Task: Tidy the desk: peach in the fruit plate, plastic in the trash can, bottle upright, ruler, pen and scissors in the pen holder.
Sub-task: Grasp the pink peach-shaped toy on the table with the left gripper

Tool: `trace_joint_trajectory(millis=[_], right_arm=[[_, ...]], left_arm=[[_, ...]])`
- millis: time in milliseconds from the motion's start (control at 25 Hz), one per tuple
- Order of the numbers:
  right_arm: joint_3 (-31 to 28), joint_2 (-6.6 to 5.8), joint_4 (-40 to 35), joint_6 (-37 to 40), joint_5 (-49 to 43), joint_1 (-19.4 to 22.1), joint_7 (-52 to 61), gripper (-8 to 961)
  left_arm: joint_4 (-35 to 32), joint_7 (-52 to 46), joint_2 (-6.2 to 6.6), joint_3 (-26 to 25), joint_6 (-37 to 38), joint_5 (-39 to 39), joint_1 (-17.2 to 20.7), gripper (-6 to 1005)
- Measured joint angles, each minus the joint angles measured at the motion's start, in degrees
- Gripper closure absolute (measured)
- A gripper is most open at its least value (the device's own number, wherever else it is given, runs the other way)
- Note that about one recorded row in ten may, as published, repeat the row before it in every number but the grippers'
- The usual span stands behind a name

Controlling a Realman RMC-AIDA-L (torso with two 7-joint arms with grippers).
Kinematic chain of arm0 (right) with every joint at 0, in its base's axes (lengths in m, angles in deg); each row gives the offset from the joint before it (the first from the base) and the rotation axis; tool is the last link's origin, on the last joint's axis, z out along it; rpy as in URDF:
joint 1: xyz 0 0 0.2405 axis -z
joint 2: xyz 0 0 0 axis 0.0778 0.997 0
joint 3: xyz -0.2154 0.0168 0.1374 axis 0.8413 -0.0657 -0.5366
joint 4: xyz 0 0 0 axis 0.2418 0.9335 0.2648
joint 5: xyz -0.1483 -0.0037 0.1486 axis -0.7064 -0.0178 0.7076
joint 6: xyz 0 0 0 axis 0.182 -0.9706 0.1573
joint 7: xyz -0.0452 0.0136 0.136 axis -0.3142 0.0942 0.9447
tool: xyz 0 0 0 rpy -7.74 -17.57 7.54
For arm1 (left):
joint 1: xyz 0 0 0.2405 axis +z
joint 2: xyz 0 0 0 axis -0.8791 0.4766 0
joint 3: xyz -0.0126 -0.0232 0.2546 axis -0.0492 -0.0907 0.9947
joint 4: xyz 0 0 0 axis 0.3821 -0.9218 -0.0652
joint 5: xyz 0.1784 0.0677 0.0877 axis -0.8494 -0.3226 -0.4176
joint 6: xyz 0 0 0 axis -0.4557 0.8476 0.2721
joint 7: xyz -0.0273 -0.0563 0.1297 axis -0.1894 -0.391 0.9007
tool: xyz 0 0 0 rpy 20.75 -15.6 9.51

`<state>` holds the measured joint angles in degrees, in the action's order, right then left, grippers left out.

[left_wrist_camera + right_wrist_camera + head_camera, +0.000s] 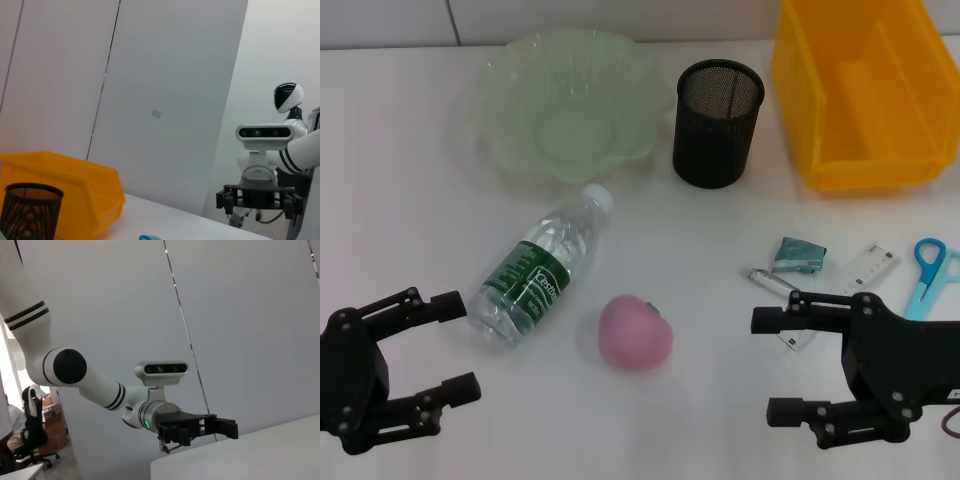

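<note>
On the white surface (400, 230) a clear plastic bottle (540, 268) lies on its side, white cap toward the plate, its ribbed body wrapped in a dark green label with white script too small to read. Just beside it sits the peach (635, 333), a smooth, matte pink, rounded lump with a small stem dimple. Farther back stands the fruit plate (510, 90), pale green translucent glass with a scalloped, fluted rim, and next to it the pen holder (717, 122), a black wire-mesh cylinder. The trash can (860, 90) is a glossy yellow plastic bin.

Near the right hand (782, 366) lie a crumpled teal plastic wrapper (799, 256), a silvery pen (770, 281), a clear ruler (865, 267) with fine markings, and light blue-handled scissors (930, 275).

Both hands hover low at the near edge, fingers spread apart and grasping nothing; the left hand (457, 347) is close to the bottle's base.
</note>
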<state>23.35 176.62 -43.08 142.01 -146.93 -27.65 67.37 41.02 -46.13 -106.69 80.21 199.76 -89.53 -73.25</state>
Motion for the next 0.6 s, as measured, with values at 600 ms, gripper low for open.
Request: trace_joint_trajectory(millis=[600], right_arm=[[0.0,-0.54,-0.4,-3.4,-0.6,1.5,2.6,160]], left_arm=[[-8.7,-15.7,-0.91,1.1,-0.6,-0.6,-5.5,221]])
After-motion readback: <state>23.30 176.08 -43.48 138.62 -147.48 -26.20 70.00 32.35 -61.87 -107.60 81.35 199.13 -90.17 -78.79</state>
